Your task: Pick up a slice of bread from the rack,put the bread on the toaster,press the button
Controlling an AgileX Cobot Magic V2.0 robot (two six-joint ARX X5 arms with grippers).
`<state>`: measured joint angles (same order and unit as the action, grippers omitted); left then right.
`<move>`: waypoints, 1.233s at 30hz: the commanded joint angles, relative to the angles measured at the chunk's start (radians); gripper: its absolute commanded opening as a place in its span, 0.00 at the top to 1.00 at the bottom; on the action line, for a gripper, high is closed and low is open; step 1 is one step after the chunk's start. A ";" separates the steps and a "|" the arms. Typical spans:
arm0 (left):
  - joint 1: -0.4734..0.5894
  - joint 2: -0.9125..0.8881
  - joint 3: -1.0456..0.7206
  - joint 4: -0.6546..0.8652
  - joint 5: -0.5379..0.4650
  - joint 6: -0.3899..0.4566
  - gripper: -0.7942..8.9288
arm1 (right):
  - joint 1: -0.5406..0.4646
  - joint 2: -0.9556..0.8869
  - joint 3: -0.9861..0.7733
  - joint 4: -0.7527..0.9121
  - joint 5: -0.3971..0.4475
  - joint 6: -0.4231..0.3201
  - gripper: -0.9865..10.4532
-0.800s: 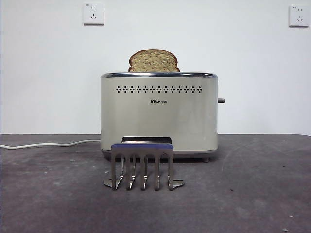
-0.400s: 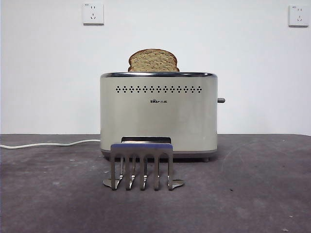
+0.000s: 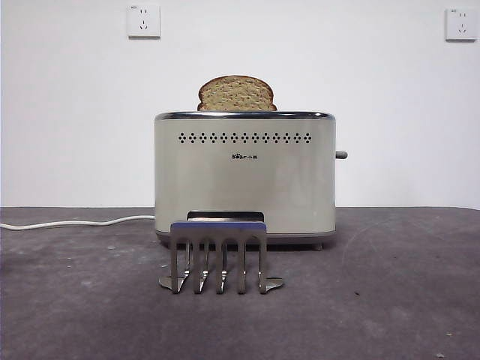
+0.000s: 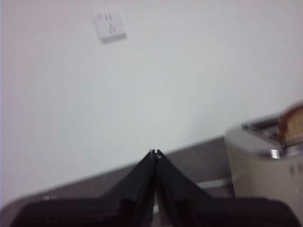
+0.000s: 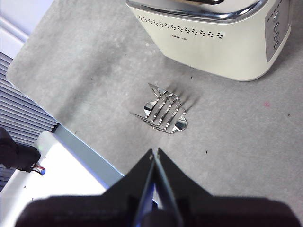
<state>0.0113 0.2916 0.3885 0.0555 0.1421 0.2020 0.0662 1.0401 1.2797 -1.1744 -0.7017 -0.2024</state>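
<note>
The slice of bread (image 3: 237,94) stands in the top slot of the cream toaster (image 3: 244,176), its domed top sticking out. The metal rack (image 3: 219,256) stands with no slice in it on the table in front of the toaster. The dark button (image 3: 341,155) sticks out from the toaster's right side. My left gripper (image 4: 154,152) is shut and holds nothing, raised off to the side of the toaster (image 4: 265,161) and bread (image 4: 291,124). My right gripper (image 5: 155,152) is shut and holds nothing, high above the table short of the rack (image 5: 162,109) and toaster (image 5: 213,33).
A white cord (image 3: 75,223) runs left from the toaster along the grey table. Two white wall sockets (image 3: 144,20) (image 3: 460,24) sit on the back wall. The right wrist view shows the table's edge (image 5: 80,142) near the gripper.
</note>
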 commanded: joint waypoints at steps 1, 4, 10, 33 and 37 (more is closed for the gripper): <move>0.003 -0.061 -0.108 0.024 -0.013 0.007 0.92 | 0.000 0.000 -0.010 0.003 0.002 -0.008 0.91; 0.003 -0.108 -0.188 0.026 -0.013 0.006 0.92 | 0.000 0.000 -0.010 0.003 0.002 -0.008 0.91; 0.003 -0.178 -0.308 0.026 -0.013 0.003 0.92 | 0.000 0.000 -0.010 0.003 0.002 -0.008 0.91; 0.003 -0.290 -0.385 -0.226 -0.008 -0.143 0.92 | 0.000 0.000 -0.010 0.003 0.002 -0.008 0.91; 0.003 -0.290 -0.385 -0.229 -0.010 -0.144 0.92 | 0.000 0.000 -0.010 0.003 0.002 -0.008 0.91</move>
<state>0.0113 0.0044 0.0181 -0.1753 0.1333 0.0731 0.0662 1.0401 1.2797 -1.1744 -0.6991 -0.2024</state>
